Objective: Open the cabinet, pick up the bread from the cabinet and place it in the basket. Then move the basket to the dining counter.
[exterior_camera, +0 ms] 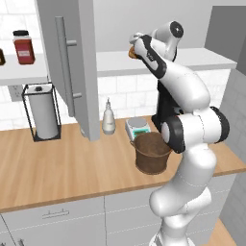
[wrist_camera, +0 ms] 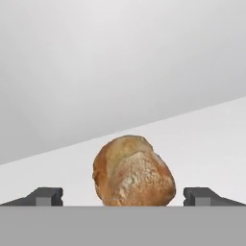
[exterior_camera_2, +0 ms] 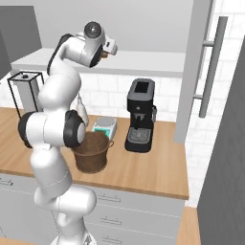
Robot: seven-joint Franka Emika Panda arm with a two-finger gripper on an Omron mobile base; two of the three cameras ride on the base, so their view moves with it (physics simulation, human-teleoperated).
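Observation:
The cabinet stands open, its grey door swung out to the left and its other door out to the right. On its white shelf lies the bread, a golden-brown roll, also seen as a brown spot at the hand. My gripper is open, reaching into the cabinet with one fingertip on each side of the bread and a gap on both sides. The dark woven basket stands on the wooden counter below the arm and appears again in the right base view. The dining counter is out of view.
A black coffee machine and a small scale stand behind the basket. A soap bottle and a paper towel holder are further left. A red spice jar sits on the left shelf.

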